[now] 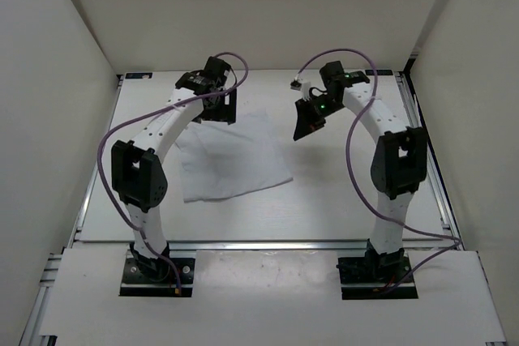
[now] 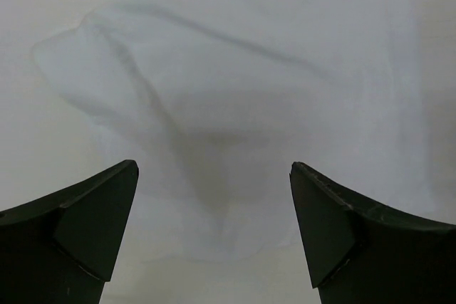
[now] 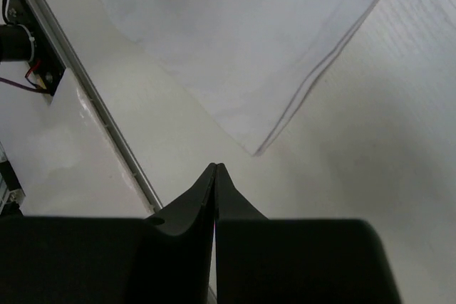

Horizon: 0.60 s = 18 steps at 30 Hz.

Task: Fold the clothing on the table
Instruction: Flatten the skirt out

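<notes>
Fingers of the left gripper (image 2: 214, 167) stand wide over the clothing (image 1: 231, 155), rumpled centre-left on the table (image 1: 340, 208), while the right gripper (image 3: 216, 169) is pressed together, empty, so a careless pinch could bunch the thin fabric.

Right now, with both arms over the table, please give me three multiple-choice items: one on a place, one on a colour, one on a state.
1. Where does the cloth lie on the table?
A) against the right rail
B) mostly left of centre
C) over the near edge

2. What colour are the cables?
A) green
B) purple
C) orange

3. How do the grippers stand?
A) left gripper open, right gripper shut
B) both shut
C) left shut, right open

Key:
1 B, the top view shows it under the left gripper.
2 B, purple loops hang beside each arm.
3 A, the left jaws stand wide apart and the right jaws are pressed together, empty.
</notes>
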Each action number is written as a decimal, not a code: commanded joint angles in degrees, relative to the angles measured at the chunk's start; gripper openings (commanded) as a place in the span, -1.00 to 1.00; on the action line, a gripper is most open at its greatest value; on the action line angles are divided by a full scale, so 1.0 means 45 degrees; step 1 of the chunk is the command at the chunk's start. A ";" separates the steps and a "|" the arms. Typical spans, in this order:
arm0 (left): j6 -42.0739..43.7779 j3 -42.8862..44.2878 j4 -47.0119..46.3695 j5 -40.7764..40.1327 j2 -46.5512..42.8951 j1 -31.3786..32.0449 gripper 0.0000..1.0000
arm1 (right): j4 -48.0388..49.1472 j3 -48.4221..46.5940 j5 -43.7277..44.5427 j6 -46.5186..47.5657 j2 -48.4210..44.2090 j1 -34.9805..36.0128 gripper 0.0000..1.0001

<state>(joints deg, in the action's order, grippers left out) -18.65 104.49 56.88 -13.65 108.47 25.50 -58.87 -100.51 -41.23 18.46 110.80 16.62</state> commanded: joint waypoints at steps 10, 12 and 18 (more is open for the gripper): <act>-0.0052 -0.4991 0.3553 0.0371 -0.1952 -0.0937 -0.92 | -0.0393 -0.3540 -0.0270 0.0117 0.4243 0.1150 -1.00; -0.0422 -0.6785 0.3084 0.0978 -0.3179 -0.1328 -1.00 | -0.0453 -0.3951 -0.0193 0.0156 0.4905 0.1325 -1.00; -0.0855 -1.0245 -0.0270 0.3538 -0.6091 -0.1700 -1.00 | -0.0277 -0.4617 -0.0173 -0.0039 0.5825 0.1619 -1.00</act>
<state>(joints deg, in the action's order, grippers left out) -20.84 62.13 65.91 -5.85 87.74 18.28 -59.61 -118.45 -41.08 18.39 135.96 23.40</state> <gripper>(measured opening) 0.017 0.002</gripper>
